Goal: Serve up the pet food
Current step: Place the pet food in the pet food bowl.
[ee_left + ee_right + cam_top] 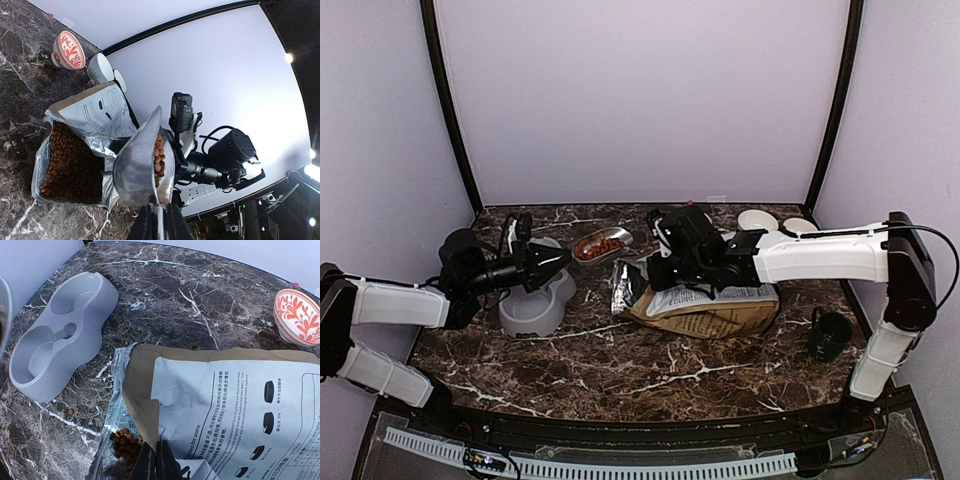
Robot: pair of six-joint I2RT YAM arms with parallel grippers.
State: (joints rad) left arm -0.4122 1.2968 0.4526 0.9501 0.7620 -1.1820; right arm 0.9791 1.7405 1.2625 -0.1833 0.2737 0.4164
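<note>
Scooping done: left gripper (pixel 159 220) clamps scoop (pixel 140 167) loaded with pet food (pixel 159 155) | right gripper (pixel 156 460) pinches bag (pixel 230 400) mouth | bowl (pixel 102 292) at left empty; pouring remains.

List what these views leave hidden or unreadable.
- Top view: the left end effector covers the double bowl's far half.
- Right wrist view: bag print too small to read; the bottom edge cuts off the right end effector, leaving its hold unclear.
- Left wrist view: the scoop's own wall hides most of its pet food.
</note>
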